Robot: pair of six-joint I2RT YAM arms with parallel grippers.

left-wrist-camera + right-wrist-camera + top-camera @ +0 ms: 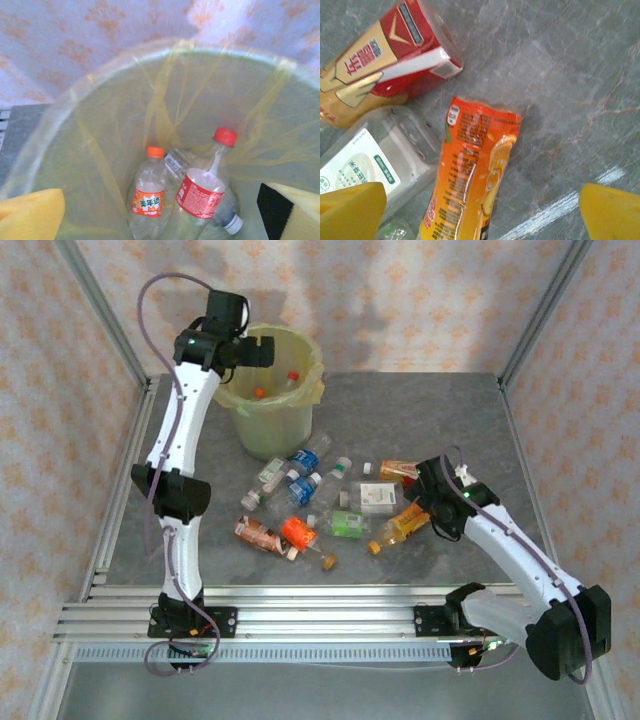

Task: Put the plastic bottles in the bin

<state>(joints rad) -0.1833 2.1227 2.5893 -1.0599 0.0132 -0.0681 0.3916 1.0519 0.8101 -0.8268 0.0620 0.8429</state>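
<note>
Over the mouth of the bin [268, 430] my left gripper [247, 350] hangs with jaws spread wide and nothing between them. Its camera looks down on bottles lying at the bottom, among them an orange-labelled bottle [148, 200] and a red-labelled bottle [202, 192]. My right gripper [481, 212], equally wide and empty, is poised above an orange-wrapped bottle [470, 180] on the table [570, 75].

My worry is that this bottle lies aslant to the fingers and just beside a clear white-labelled bottle [365, 167]. A careless close could pinch both or squirt the slick one sideways. My left arm could also snag the loose liner [100, 130] when lifting out.

The remaining plastic bottles [300, 490] are small, clear and likely crushable, spread across the table.
</note>
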